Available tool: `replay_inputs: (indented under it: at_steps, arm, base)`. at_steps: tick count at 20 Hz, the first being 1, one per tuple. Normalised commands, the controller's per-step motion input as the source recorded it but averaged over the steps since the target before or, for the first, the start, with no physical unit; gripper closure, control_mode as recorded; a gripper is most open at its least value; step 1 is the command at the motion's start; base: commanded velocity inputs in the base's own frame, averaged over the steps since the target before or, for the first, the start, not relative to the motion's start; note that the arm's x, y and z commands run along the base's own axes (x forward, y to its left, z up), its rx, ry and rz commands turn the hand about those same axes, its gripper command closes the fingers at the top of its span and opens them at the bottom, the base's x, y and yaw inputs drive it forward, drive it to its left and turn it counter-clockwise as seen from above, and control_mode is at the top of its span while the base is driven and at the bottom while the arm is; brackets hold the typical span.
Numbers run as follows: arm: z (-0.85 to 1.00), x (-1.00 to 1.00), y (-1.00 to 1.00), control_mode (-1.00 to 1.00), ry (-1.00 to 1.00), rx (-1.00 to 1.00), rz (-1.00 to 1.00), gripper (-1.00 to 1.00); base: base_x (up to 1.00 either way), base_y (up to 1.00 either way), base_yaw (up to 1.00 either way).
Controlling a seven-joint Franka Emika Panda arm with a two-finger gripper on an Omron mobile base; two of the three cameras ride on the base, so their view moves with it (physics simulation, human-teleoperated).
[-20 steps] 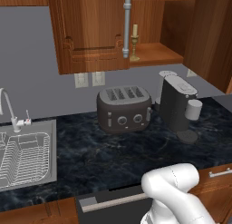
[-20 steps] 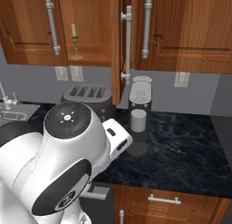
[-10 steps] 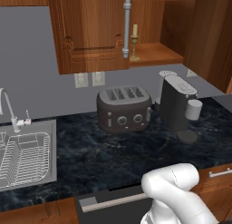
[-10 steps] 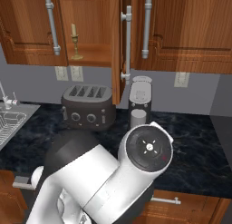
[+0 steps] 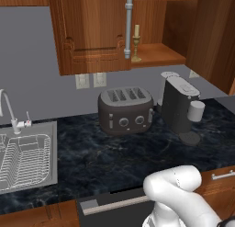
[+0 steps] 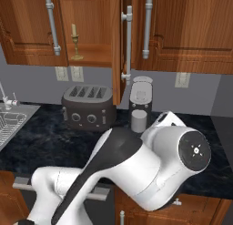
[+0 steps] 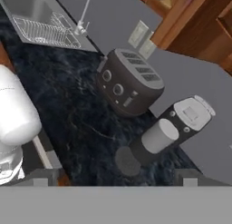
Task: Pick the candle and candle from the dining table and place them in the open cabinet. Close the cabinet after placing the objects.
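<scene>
**Black marble counter under an open wall cabinet, taper candle on the shelf**

Dark veined counter (image 5: 114, 161) along a grey wall, with a sink (image 5: 27, 159) holding a wire rack at its left end. Toaster (image 5: 125, 110) mid-counter against the wall, four slots up; coffee machine (image 5: 180, 109) just beside it to the right, with a pale cup-shaped part at its front.

Above, reddish-brown cabinet (image 6: 98, 53) with one door swung out, seen edge-on in the right base view, silver bar handle (image 6: 128, 44) facing right. Inside, on the lower shelf: slim pale candle (image 6: 74, 42) on a gold candlestick, upright, long axis vertical, round base flat on the shelf board near its front edge. Bare shelf to the candlestick's right, as far as the open door's edge.

Gripper (image 7: 113, 175) in the hand view: two dark fingertips set wide apart at the bottom, nothing between them, looking down over the counter toward toaster and coffee machine.
</scene>
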Motion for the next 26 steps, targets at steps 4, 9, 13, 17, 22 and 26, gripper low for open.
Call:
replay_inputs:
  at_steps: [4,9,13,17,22,26]
  arm:
    - [0.00,0.45,-0.02,-1.00,-0.22,0.09,0.17,-1.00]
    - [0.00,0.37,-0.15,-1.00,-0.21,0.08,0.19,-1.00]
    - [0.06,0.45,-0.26,-1.00,-0.20,0.09,0.21,-1.00]
    - [0.08,0.45,-0.25,-1.00,-0.17,0.07,0.19,-1.00]
    - [0.00,0.13,-0.20,-1.00,0.00,0.08,0.02,-1.00]
    - [0.16,0.29,-0.09,-1.00,0.00,0.01,0.00,-1.00]
  base:
    - [0.00,0.00,0.00]
    - [0.00,0.00,0.00]
    - [0.00,0.00,0.00]
    - [0.00,0.00,0.00]
    - [0.00,0.00,0.00]
    - [0.00,0.00,0.00]
